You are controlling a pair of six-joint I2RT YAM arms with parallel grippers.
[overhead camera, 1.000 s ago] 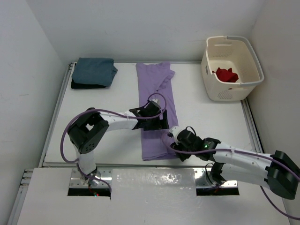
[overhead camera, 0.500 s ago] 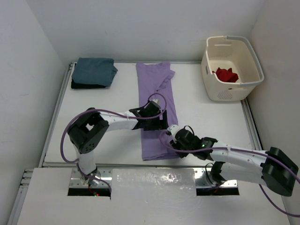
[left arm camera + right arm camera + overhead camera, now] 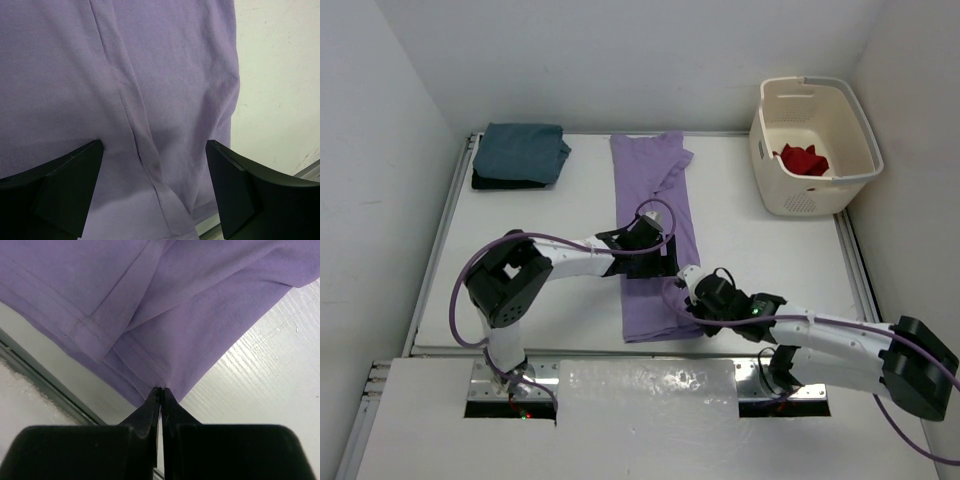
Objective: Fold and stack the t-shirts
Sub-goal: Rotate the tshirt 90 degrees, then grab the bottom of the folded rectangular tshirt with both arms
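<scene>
The lavender t-shirt lies as a long narrow strip down the middle of the table, collar end at the back. My left gripper hovers open over its near half; in the left wrist view purple cloth fills the gap between the wide-apart fingers. My right gripper is shut on the shirt's near right hem corner. The teal-blue t-shirt lies folded on the black one at the back left. The red t-shirt sits crumpled in the basket.
The cream laundry basket stands at the back right corner. A metal rail runs along the table's near edge just below the shirt's hem. White walls close in the table on three sides.
My right gripper has slid slightly left onto the hem corner and closed on it. The left gripper and the shirts have hardly moved.
</scene>
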